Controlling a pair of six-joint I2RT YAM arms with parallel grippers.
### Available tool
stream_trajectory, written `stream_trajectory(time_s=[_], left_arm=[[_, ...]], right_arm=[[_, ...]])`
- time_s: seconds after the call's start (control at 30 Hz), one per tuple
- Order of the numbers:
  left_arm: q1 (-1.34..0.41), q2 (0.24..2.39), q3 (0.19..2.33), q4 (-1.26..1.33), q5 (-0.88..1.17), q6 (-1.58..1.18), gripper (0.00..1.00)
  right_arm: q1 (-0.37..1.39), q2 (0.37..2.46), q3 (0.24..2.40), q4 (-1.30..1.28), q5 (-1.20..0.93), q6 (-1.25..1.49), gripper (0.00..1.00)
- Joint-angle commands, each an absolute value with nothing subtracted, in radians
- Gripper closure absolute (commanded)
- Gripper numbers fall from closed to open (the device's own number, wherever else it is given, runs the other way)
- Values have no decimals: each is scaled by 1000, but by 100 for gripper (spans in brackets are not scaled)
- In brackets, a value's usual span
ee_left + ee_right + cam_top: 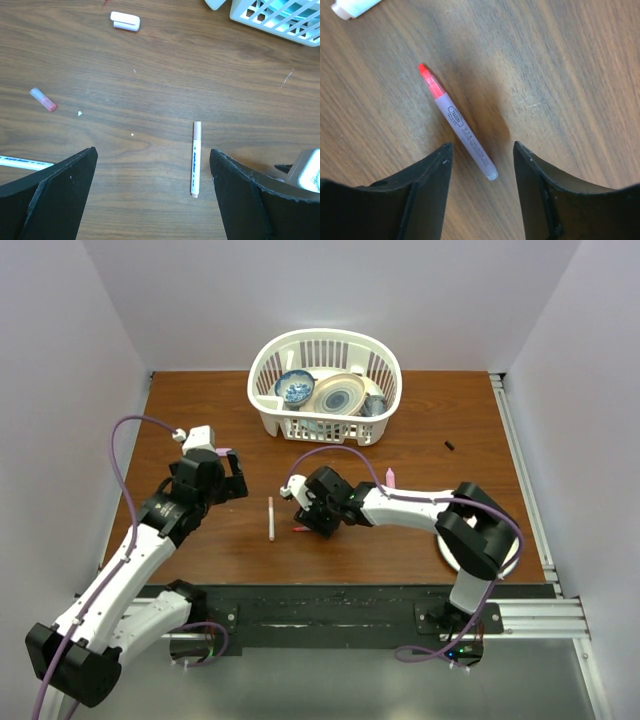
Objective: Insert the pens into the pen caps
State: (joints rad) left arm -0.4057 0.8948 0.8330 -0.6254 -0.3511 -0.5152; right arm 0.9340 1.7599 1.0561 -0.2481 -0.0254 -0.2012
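My right gripper [482, 145] is open and low over the table, its jaws either side of the back end of a lilac highlighter [457, 122] with a bare red-orange tip; it does not grip it. In the top view that gripper [306, 514] is at mid-table, the red tip [300, 529] just showing. My left gripper [152, 151] is open and empty above a white pen with a pinkish end [195, 159], which also shows in the top view [271, 518]. A clear pink-red cap [43, 99] lies to the left. A black cap [449, 446] lies far right.
A white basket [268, 416] with bowls and plates stands at the back middle. A pink stick [391, 476] lies beside the right arm. A white plate [447, 552] sits under the right arm's elbow. A small white piece [125, 21] and another white pen [20, 162] lie near the left gripper.
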Motion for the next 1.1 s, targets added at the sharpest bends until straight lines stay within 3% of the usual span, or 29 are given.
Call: stream_trajectory(time_s=[0.0, 0.27, 0.53, 0.8, 1.07], left_arm=[[-396, 871, 850, -632, -391, -549, 0], [-396, 805, 839, -624, -313, -558, 2], [-396, 756, 758, -585, 0, -663, 7], [-396, 781, 637, -393, 273, -790, 9], [-399, 894, 583, -187, 368, -864, 12]], right_arm=[[942, 1709, 999, -190, 26, -140, 50], [971, 1657, 900, -147, 126, -28, 66], [986, 1565, 813, -35, 137, 41, 100], [991, 1409, 700, 109, 77, 242, 100], [1015, 1243, 607, 297, 54, 439, 100]])
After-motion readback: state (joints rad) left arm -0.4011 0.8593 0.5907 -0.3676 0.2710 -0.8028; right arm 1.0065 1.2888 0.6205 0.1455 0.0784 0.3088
